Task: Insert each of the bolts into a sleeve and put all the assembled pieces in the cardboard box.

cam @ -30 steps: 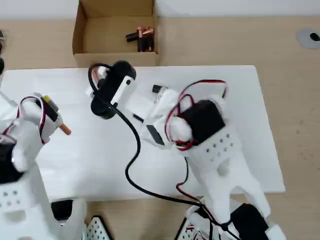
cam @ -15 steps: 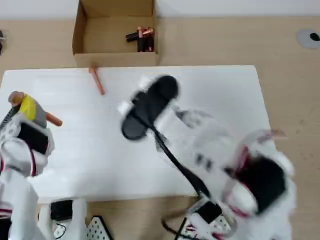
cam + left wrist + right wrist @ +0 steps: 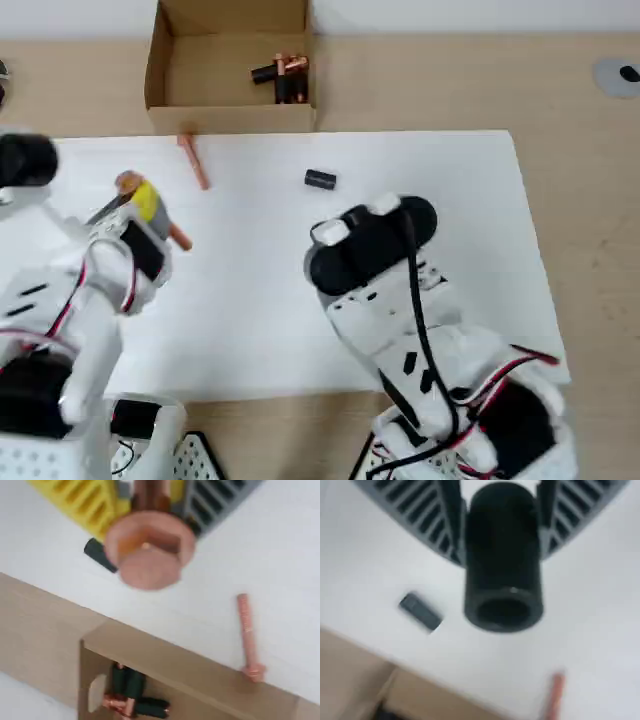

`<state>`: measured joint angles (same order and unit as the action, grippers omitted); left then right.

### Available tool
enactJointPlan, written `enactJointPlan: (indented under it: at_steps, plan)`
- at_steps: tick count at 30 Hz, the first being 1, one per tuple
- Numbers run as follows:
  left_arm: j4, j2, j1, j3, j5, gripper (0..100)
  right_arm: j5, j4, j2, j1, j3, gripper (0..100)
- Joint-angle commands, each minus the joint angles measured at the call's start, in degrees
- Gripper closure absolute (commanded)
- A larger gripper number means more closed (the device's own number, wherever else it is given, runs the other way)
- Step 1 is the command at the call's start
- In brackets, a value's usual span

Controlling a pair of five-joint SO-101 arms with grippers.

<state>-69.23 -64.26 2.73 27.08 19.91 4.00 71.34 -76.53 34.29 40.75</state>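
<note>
two parts are held up over the white mat (image 3: 480, 200): a copper bolt (image 3: 150, 550) is pinched between the yellow and grey jaws of the left gripper (image 3: 143, 208), with its head sticking out past them, and a black sleeve (image 3: 502, 580) is clamped between the jaws of the right gripper (image 3: 502, 505), with its open bore showing. in the high view the two grippers are seen well apart, so the mating step is judged not yet begun. a second bolt (image 3: 193, 160) is left lying on the mat with its head against the front wall of the cardboard box (image 3: 156, 70), and a second sleeve (image 3: 320, 180) is left lying between the box and the right gripper. some assembled pieces (image 3: 283, 78) are already gathered in a corner of the box. the main risk is judged to be misalignment, since both parts are carried in the air and the bolt is held at a slant. its threaded tip could be caught on the sleeve's rim, and either round part could then be twisted or pushed out of its grip. the second sleeve could also be set rolling if it is brushed by an arm.
</note>
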Motion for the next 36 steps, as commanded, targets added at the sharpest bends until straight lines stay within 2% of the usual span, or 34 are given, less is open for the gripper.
enactJointPlan:
  at_steps: [1, 5, 10, 13, 16, 19, 23, 27, 33, 36]
  plan:
    - [9.5, -0.6, 1.2, 6.6, -0.1, 99, 0.3, -12.8, -6.8, -3.9, 12.4, 98.8]
    - [17.8, -0.6, 1.2, 11.6, -0.1, 99, 0.3, -23.5, -15.0, -4.9, 25.8, 98.8]
    - [22.5, -0.6, 1.1, 12.6, -0.1, 99, 0.3, -38.5, -27.6, -2.9, 42.5, 98.8]
    - [23.4, -0.6, 1.8, 12.7, -0.1, 99, 0.3, -43.8, -34.1, 1.4, 50.0, 98.8]
    - [25.3, -0.6, 1.7, 15.3, -0.2, 99, 0.4, -47.0, -34.2, 8.0, 53.5, 98.8]
    - [30.4, -0.9, 1.0, 18.4, -0.2, 99, 0.4, -49.4, -34.1, 13.4, 55.9, 98.8]
    - [34.5, -5.3, -0.1, 22.0, -1.9, 99, 0.3, -49.8, -34.1, 16.7, 56.0, 98.8]
    - [34.5, -13.3, 0.0, 26.7, -5.4, 99, 0.3, -49.8, -33.7, 18.1, 56.0, 98.8]
    - [32.2, -32.1, 0.2, 31.7, -5.0, 99, 0.4, -49.4, -33.6, 18.7, 56.0, 98.8]
    - [29.1, -40.2, 2.7, 32.7, -4.9, 99, 0.6, -49.3, -33.6, 18.7, 56.0, 98.8]
